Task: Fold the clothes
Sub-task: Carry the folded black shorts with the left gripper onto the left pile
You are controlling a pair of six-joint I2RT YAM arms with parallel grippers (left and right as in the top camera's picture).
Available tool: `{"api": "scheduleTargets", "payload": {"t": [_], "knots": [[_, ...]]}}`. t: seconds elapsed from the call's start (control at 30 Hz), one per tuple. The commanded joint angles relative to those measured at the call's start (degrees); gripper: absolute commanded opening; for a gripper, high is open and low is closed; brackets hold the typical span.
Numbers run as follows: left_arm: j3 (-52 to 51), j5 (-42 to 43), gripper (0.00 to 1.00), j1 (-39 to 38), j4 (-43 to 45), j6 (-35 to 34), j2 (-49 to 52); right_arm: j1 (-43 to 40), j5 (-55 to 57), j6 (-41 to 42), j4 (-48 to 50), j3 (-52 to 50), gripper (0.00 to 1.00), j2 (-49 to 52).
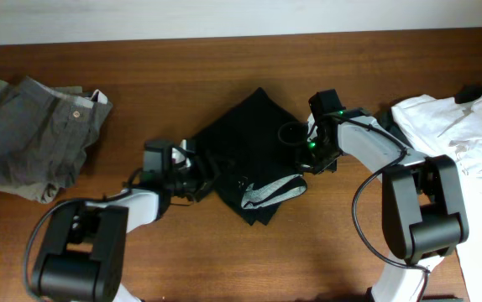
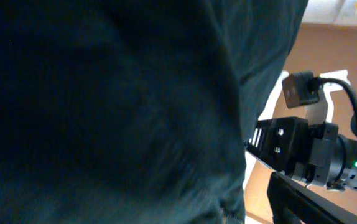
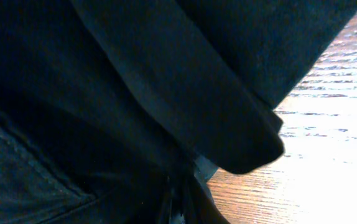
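Left fingers (image 1: 201, 178) wide open and right fingers (image 1: 298, 149) shut at black garment (image 1: 254, 126), grip impossible to tell, might bunch or drag it across tabletop (image 1: 224, 67) with any uneven pull.

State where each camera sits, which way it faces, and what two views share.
Overhead: above the table, facing down on the black garment, shorts and shirt; left arm and right arm show.
Left wrist: on the left arm, lens against the black garment; right arm beyond; one own finger at the lower right.
Right wrist: on the right arm, close on the black garment and table; own fingers unclear.
Shared: the black garment, in all three.
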Motion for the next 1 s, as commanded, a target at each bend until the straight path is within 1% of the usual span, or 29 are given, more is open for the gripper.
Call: {"api": "scheduleTargets", "payload": {"t": [0.0,0.03,0.07,0.1,0.13,0.17,0.23,0.3,0.37,0.43,0.53,0.6,0.63,0.67,0.73,0.8,0.87,0.9,0.93,0.97], "knots": [[0.5,-2.1,0.77,-1.9,0.3,-2.3,6.1,0.4,-0.2,-0.7,-0.2,0.0,0.13,0.6],[1.1,-2.1,0.53,-1.9,2.9,-2.3,6.8,0.4,-0.2,-0.7,-0.2,0.0,0.13,0.6],[1.4,-1.8,0.40,-1.9,4.1,-2.2,6.8,0.4,-0.2,-0.6,-0.2,0.0,0.13,0.6],[1.9,-0.4,0.23,-1.9,5.1,-2.2,6.8,0.4,-0.2,-0.7,-0.4,0.0,0.13,0.5],[2.4,1.1,0.09,-1.9,6.1,-1.6,6.8,0.4,-0.2,-0.9,-0.7,0.0,0.13,0.4],[3.1,2.8,0.01,-1.9,7.0,0.4,6.8,0.4,0.0,-2.4,-0.7,0.1,0.13,-0.2],[5.3,7.6,0.01,-1.6,7.5,4.5,6.7,0.3,0.1,-3.7,-2.5,1.2,0.13,-3.1],[7.5,13.8,0.01,-0.5,10.3,6.8,6.4,0.2,0.2,-4.9,-5.7,3.4,0.13,-6.2],[11.0,18.0,0.01,2.2,11.5,7.3,5.6,0.2,0.3,-5.2,-10.4,6.9,0.14,-10.2],[19.1,23.1,0.01,7.6,11.5,6.9,5.2,0.2,0.3,-5.2,-14.1,10.0,0.14,-13.7],[28.5,25.1,0.01,15.0,10.8,6.9,5.2,0.3,0.3,-5.1,-16.6,11.3,0.13,-16.3],[35.5,26.0,0.01,21.8,6.9,6.9,5.2,0.3,0.3,-5.1,-17.3,11.3,0.14,-16.9],[37.6,26.2,0.01,24.7,6.2,6.9,5.2,0.3,0.3,-5.1,-17.6,11.3,0.14,-16.9],[39.7,26.2,0.01,29.4,5.9,6.9,5.2,0.3,0.3,-5.1,-17.8,11.3,0.14,-16.9],[40.1,26.2,0.00,37.4,4.2,7.6,5.5,0.3,0.3,-4.9,-17.6,11.3,0.14,-16.9],[40.1,26.1,0.01,43.7,-2.3,14.2,6.5,0.3,0.3,-4.9,-17.6,11.3,0.14,-16.9],[40.1,26.1,0.00,47.9,-8.0,21.0,7.4,0.3,0.3,-4.9,-17.6,11.3,0.14,-16.9],[40.1,25.7,0.00,50.9,-11.8,26.2,8.3,0.3,0.3,-4.9,-17.8,11.3,0.14,-16.9],[40.1,25.8,0.01,53.1,-13.2,29.7,9.1,0.3,0.3,-4.9,-18.0,11.3,0.14,-16.9],[40.1,25.7,0.00,55.2,-13.8,31.5,9.9,0.3,0.3,-4.9,-18.3,11.3,0.14,-16.9]]}}
